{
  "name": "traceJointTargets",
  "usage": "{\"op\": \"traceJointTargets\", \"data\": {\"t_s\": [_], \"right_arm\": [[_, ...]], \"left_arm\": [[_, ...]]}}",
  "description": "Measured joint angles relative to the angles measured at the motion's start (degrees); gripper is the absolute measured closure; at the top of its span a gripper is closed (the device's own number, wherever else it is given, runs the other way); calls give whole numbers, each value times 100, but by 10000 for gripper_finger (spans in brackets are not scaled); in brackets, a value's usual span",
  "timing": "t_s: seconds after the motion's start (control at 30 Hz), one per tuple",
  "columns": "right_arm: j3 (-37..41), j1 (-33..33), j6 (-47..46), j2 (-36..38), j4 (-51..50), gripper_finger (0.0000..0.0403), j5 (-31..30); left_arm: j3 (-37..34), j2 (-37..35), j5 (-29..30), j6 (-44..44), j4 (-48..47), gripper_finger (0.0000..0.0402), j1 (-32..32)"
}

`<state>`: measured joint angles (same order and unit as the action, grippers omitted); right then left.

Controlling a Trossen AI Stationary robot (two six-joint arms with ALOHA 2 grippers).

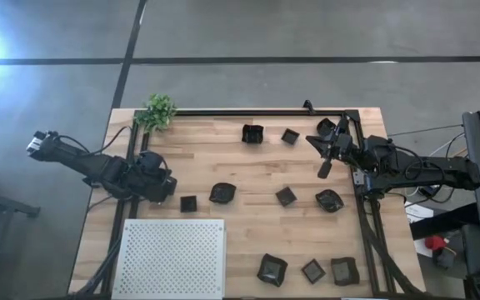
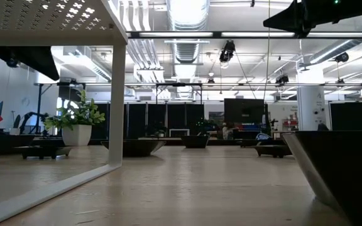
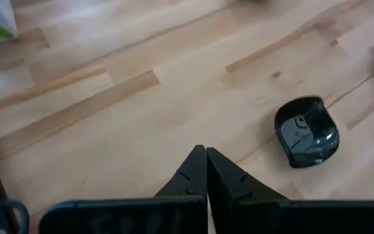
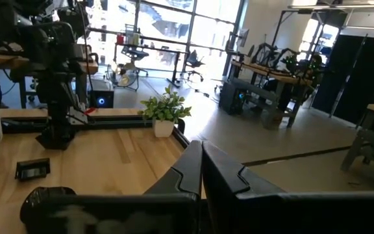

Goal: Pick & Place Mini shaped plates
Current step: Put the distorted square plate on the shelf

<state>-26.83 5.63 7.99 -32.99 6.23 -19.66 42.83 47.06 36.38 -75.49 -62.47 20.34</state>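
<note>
**Ten mini plates scattered, both end effectors pressed together and empty**

Seen from above, ten mini shaped plates (image 1: 223,193) lie singly on the wooden desk (image 1: 248,167), none touching another. Three sit toward twelve to one o'clock near the far edge: one at (image 1: 252,133), one at (image 1: 290,136), one at (image 1: 327,126) under the right arm. Four lie across the middle: a small square one (image 1: 188,203) at nine o'clock, the rounded one beside it, one at (image 1: 286,196) and one at (image 1: 329,200) toward three o'clock. Three line the near edge at five o'clock: (image 1: 272,269), (image 1: 313,270), (image 1: 344,270).

One white perforated board (image 1: 171,258) fills the seven o'clock corner; one green plant (image 1: 157,111) stands at eleven o'clock.

The left end effector (image 3: 206,159) hovers at nine o'clock, fingers pressed together, holding nothing. The right end effector (image 4: 201,153), likewise closed and empty, hangs over the two o'clock edge by the black frame rail (image 1: 359,167).

Bare wood lies open between the far row and the middle row.
</note>
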Motion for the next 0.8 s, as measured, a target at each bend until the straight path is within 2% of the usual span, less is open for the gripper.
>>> {"op": "traceJointTargets", "data": {"t_s": [0.3, 0.57, 0.8], "right_arm": [[2, 0, 15, 0, 0, 394, 1], [4, 2, 38, 0, -1, 394, 0], [4, 1, 146, 0, 0, 394, 0]], "left_arm": [[0, -1, 157, 70, 386, 402, 0], [0, 256, -458, -609, 169, 402, -47], [0, 513, -722, -1305, -60, 401, -164]]}}
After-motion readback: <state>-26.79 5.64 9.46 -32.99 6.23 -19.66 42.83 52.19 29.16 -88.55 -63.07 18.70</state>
